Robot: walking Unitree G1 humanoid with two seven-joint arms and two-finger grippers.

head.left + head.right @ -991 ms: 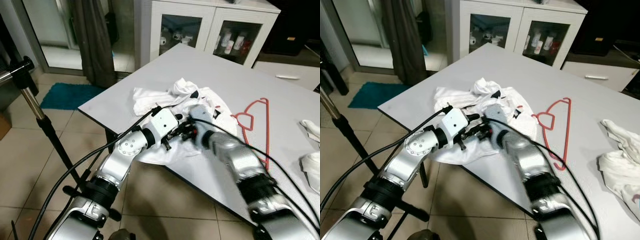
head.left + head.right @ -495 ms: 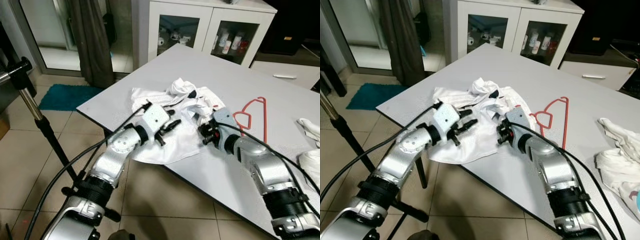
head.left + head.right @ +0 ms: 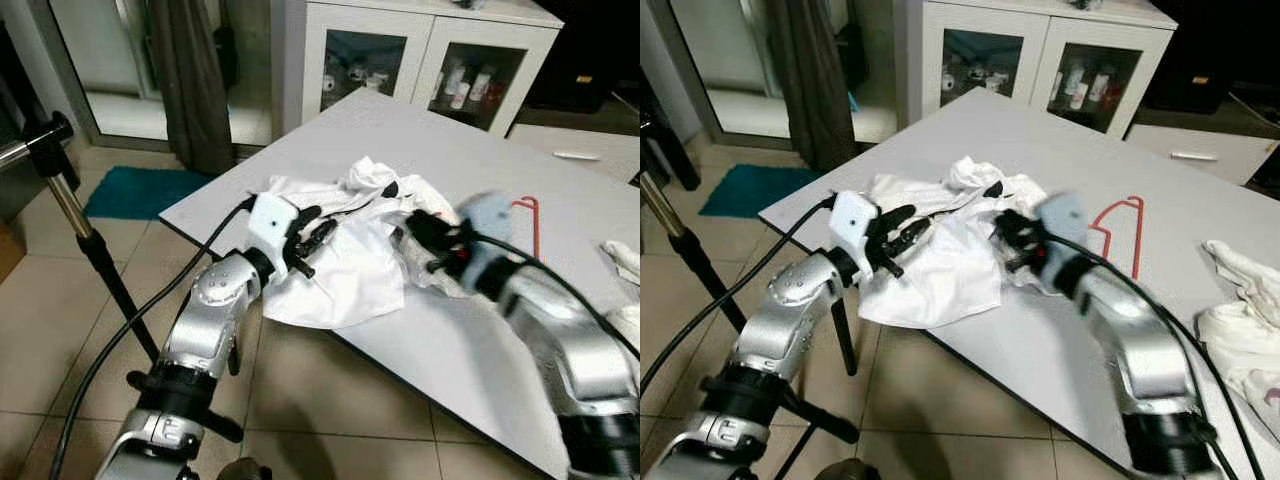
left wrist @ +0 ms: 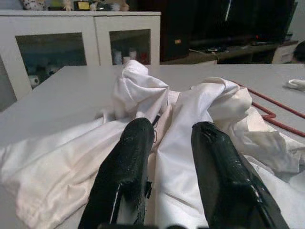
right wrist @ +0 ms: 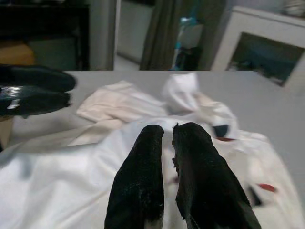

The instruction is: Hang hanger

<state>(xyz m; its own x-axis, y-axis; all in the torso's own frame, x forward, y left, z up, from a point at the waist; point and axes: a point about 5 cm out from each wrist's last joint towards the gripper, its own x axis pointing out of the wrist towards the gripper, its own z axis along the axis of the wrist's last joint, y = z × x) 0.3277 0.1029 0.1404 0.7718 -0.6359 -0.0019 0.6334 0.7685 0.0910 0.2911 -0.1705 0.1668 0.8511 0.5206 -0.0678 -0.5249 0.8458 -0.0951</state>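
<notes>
This is a room in a home. The floor (image 3: 60,330) has beige tiles, and a teal mat (image 3: 130,192) lies before a glass door (image 3: 100,60) with a dark curtain (image 3: 190,80). A white cabinet (image 3: 420,50) with glass doors holds bottles and small things. A big white table (image 3: 1060,150) carries laundry: a white shirt (image 3: 940,260) under the fingers of both grippers, a red hanger (image 3: 1120,235) just beyond the right fingers, more clothes (image 3: 1240,320) farther aside. A black stand (image 3: 70,210) is near.
</notes>
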